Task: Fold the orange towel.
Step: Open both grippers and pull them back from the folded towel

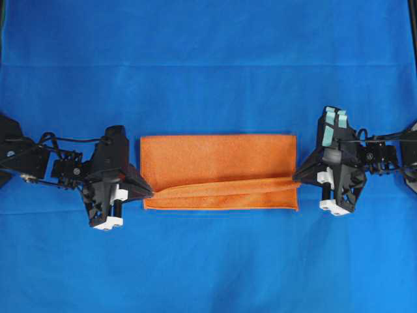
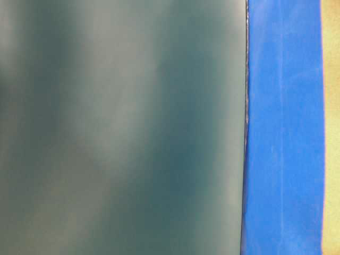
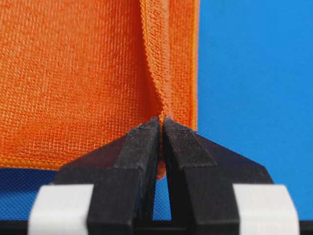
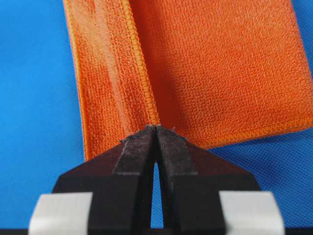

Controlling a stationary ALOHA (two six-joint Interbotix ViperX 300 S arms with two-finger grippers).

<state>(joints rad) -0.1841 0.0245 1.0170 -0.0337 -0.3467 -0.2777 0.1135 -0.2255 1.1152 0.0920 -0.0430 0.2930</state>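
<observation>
Orange towel (image 1: 218,163) is seen lying as a wide rectangle in the middle of the blue surface (image 1: 208,59), with one layer already doubled over the other. A raised ridge of cloth is stretched along the towel's near long side, running from one short edge to the other, and each end of that ridge is pinched by an arm.

At the towel's left short edge, the left gripper (image 3: 161,122) is clenched on the hem, as is shown plainly in the left wrist view, where the two black fingers (image 3: 142,147) are pressed together with a tuck of orange cloth between them. At the towel's right short edge, the right gripper (image 4: 155,128) is likewise clamped on the stitched hem (its tips are drawn tight, with the fabric pulled up into them).

The step in hand is judged to be the laying down of the first fold: the carried edge has been brought nearly level with the towel's near side but is not yet flat, since the ridge is held taut above the lower layer. What is called for next is probably a lowering of both ends so that the upper hem is set on the lower one, followed by a release of both ends together. An uneven release could leave the edge skewed.

Nothing useful is given by the table-level view, which is filled by a blurred dark panel.
</observation>
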